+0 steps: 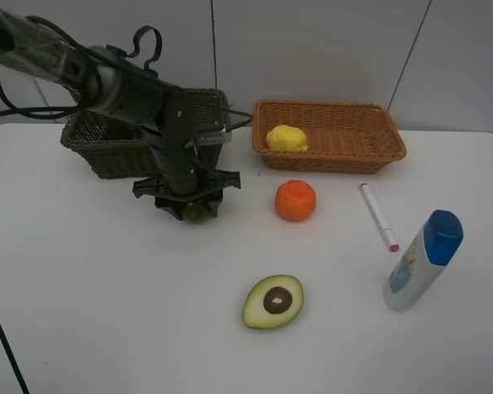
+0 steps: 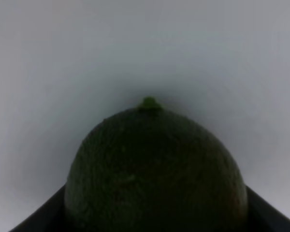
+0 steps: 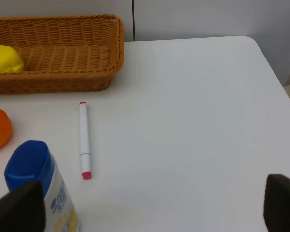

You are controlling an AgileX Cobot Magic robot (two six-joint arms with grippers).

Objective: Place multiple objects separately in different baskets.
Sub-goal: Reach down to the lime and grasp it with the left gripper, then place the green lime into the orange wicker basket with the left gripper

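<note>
My left gripper point(image 1: 193, 205) points straight down at the table in front of the dark brown basket point(image 1: 94, 152). It is shut on the dark green lime point(image 1: 198, 213), which fills the left wrist view point(image 2: 154, 169) with a dark finger point(image 2: 38, 220) against each side. The lime still rests on the table. A lemon point(image 1: 286, 138) lies in the light orange-brown basket point(image 1: 394, 139). On the table lie the orange point(image 1: 296, 200), the halved avocado point(image 1: 273, 301), the white pink-tipped pen point(image 1: 379, 217) and the blue-capped bottle point(image 1: 419, 263). My right gripper point(image 3: 154, 208) is open over the table's right side, holding nothing.
The left arm's cables trail off to the left in front of the dark basket. The right wrist view shows the table's right edge point(image 3: 280, 82) close by, and a grey wall stands behind both baskets.
</note>
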